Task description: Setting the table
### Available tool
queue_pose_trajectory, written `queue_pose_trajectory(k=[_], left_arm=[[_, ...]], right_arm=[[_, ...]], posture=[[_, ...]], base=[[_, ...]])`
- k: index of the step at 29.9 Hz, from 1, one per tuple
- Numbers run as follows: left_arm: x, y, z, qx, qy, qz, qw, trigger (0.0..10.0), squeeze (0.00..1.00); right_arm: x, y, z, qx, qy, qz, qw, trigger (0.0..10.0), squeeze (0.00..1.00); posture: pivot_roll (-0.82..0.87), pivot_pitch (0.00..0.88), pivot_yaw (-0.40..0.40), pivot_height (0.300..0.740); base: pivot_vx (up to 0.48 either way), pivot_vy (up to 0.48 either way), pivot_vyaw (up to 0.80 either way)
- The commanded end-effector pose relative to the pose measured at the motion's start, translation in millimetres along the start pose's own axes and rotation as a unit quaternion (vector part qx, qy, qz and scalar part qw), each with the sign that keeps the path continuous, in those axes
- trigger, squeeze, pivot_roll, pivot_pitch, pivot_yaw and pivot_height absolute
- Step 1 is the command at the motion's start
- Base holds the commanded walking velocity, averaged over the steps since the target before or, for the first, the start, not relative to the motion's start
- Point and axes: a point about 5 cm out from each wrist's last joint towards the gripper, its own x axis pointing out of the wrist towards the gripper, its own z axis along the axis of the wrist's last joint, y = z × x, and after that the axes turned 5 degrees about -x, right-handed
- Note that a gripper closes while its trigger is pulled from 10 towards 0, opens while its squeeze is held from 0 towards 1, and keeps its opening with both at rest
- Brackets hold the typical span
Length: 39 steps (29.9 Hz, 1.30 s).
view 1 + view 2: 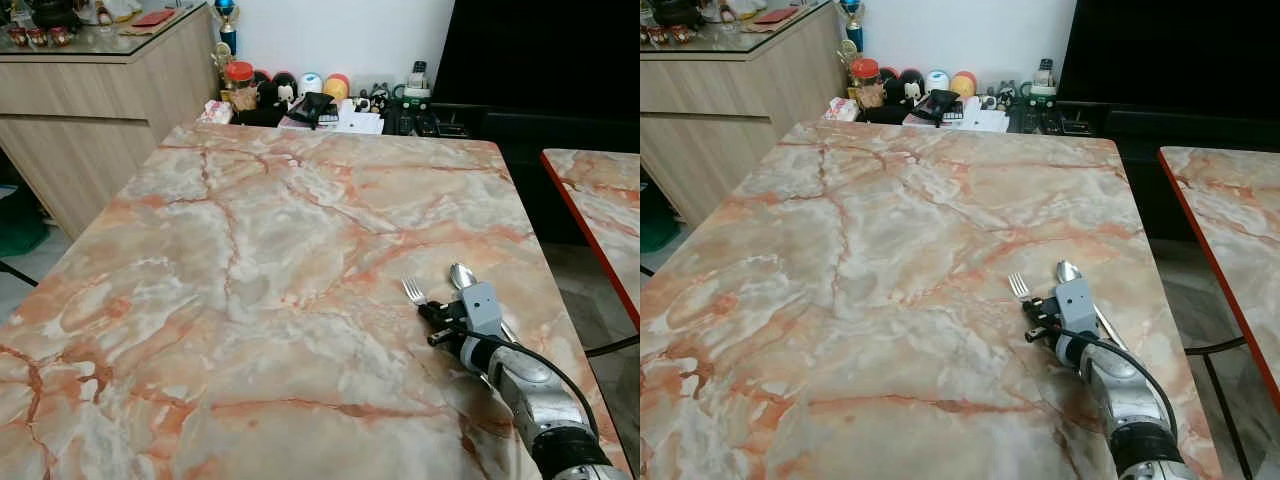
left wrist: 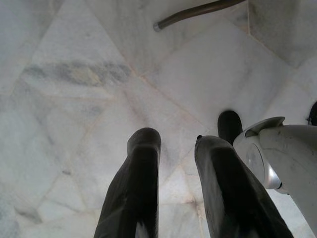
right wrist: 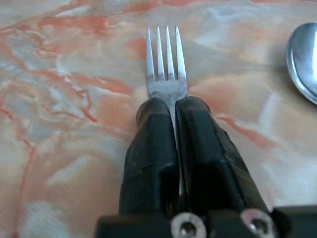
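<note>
- The left gripper (image 2: 171, 148) hangs low beside the robot; its wrist camera looks down at a pale tiled floor (image 2: 74, 74), and the two black fingers stand a little apart with nothing between them.
- From the head, the marble table (image 1: 250, 250) spreads out in orange and grey veins, with a wooden sideboard (image 1: 90, 100) off to the left and a cluster of small ornaments (image 1: 290, 95) beyond the far edge.
- Near the table's right edge the right gripper (image 1: 425, 312) lies low over the top, fingers pressed together on the neck of a fork (image 1: 412, 291).
- The right wrist camera shows the fork (image 3: 165, 64) up close: plain steel, four straight tines pointing away, flat on the marble.
- Just right of it lies a spoon (image 1: 462, 275), its shiny bowl catching light.
- A second marble table (image 1: 600, 200) stands further right.
</note>
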Motion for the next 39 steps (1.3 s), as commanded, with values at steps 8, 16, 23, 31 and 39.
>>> queue_pose_trajectory(k=[8,16,23,31,39], left_arm=[[-1.8,-0.6,-10.7,-0.005,0.023,0.002,1.000,10.0,0.00],[-2.3,-0.9,-12.6,-0.009,0.023,0.006,1.000,10.0,0.00],[-5.2,6.0,-17.3,-0.009,0.026,0.013,1.000,10.0,0.00],[-9.2,21.3,-18.7,-0.001,0.029,0.025,0.999,10.0,0.00],[-10.0,23.9,-19.0,0.008,0.030,0.027,0.999,10.0,0.00]], right_arm=[[2.0,12.0,-0.7,0.002,-0.005,0.011,1.000,0.0,0.00],[-1.2,10.9,31.5,-0.035,-0.108,-0.078,0.990,10.0,0.00],[-23.8,21.7,57.9,-0.055,-0.198,-0.130,0.970,10.0,0.00],[-54.3,10.8,69.1,-0.036,-0.247,-0.202,0.947,10.0,0.00],[-66.6,8.3,73.5,-0.021,-0.260,-0.242,0.935,10.0,0.00]], posture=[[0.00,0.103,0.031,0.740],[0.00,0.112,0.019,0.740],[-0.01,0.121,0.015,0.740],[-0.02,0.119,0.012,0.740],[-0.03,0.112,0.012,0.740]], base=[[0.000,0.000,0.00],[0.000,0.000,0.00],[0.000,0.000,0.00],[0.000,0.000,0.00],[0.000,0.000,-0.11]])
